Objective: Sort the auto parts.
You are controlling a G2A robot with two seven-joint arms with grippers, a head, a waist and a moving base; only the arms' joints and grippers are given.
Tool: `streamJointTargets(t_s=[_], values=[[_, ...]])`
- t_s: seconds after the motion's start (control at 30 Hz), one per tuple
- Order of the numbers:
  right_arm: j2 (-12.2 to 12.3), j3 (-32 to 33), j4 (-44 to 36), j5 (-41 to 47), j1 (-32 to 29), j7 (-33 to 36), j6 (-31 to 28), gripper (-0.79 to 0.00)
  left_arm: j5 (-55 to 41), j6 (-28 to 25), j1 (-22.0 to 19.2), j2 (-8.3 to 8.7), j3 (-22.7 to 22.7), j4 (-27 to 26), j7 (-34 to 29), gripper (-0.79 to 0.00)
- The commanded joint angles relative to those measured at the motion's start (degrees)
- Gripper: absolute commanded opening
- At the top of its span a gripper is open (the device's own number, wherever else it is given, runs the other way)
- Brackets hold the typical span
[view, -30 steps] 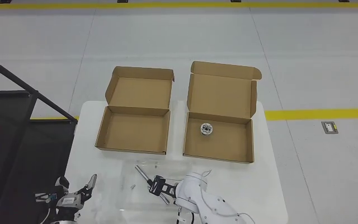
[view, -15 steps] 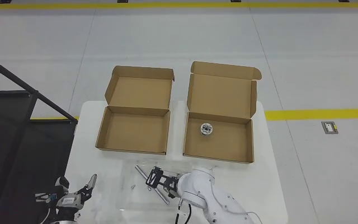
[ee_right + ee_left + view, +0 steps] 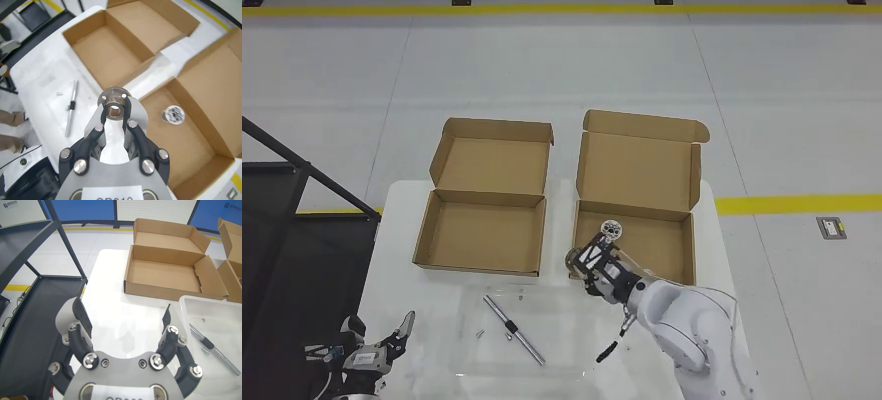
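My right fingers [image 3: 135, 111] clamped on metal hub [image 3: 113, 106], above right box [image 3: 189, 144] near-left corner. Carry fully past wall, lower beside other hub [image 3: 173, 114], then release. My left fingers [image 3: 82, 315] apart, at desk [image 3: 400, 250] near-left corner.

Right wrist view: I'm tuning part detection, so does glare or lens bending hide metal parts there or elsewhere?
Right wrist view: straight lines bow toward the corners; the flanged bushing in the right gripper is evenly lit, but the rod nearly matches its white background. Left wrist view: the clear tray shows mainly by its bright rim. Top view: flat, even light, no glare.
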Motion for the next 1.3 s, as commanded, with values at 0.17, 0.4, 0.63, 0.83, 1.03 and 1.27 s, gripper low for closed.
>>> streamJointTargets(t_s=[0.17, 0.4, 0.63, 0.83, 1.03, 1.27], values=[[0.2, 3.9, 12.7, 1.0, 6.9, 0.1, 6.5, -0.785, 0.0, 0.0, 0.0, 0.00, 0.0, 0.0, 0.0, 0.000], [0.6, 5.4, 21.7, -1.3, 10.8, 4.7, 10.7, -0.785, 0.0, 0.0, 0.0, 0.00, 0.0, 0.0, 0.0, 0.000], [0.3, 2.8, 29.9, -4.4, 14.3, 7.3, 16.3, -0.785, 0.0, 0.0, 0.0, 0.00, 0.0, 0.0, 0.0, 0.000], [0.3, 3.1, 36.0, -2.8, 16.4, 4.5, 15.6, -0.785, 0.0, 0.0, 0.0, 0.00, 0.0, 0.0, 0.0, 0.000], [0.3, 2.6, 39.9, -2.7, 18.1, 4.0, 16.6, -0.785, 0.0, 0.0, 0.0, 0.00, 0.0, 0.0, 0.0, 0.000], [0.4, 2.2, 41.4, -2.1, 18.8, 3.4, 16.7, -0.526, 0.0, 0.0, 0.0, 0.00, 0.0, 0.0, 0.0, 0.000]])
